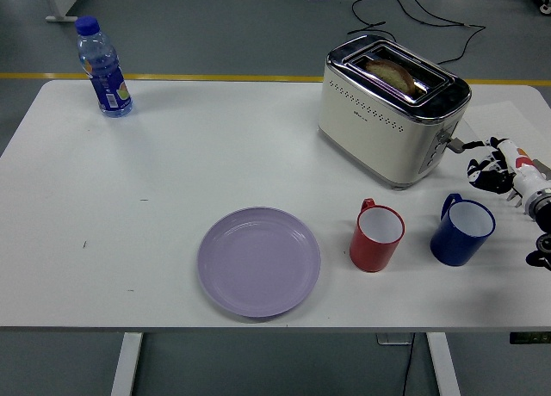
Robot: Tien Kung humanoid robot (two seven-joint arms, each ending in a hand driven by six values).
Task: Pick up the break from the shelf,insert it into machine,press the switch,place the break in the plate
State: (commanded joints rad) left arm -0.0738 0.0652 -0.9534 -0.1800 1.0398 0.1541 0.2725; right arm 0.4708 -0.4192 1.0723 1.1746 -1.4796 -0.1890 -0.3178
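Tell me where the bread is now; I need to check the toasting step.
The bread sits low in the slot of the toaster, at the table's far right in the head view, behind the red mug.

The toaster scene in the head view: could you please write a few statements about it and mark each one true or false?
1. The bread sits low in the toaster slot. True.
2. The purple plate holds bread. False; it is bare.
3. The red mug stands left of the blue mug. True.
4. The water bottle lies on its side. False; it stands upright.
5. The right robot hand is beside the toaster's lever end. True.
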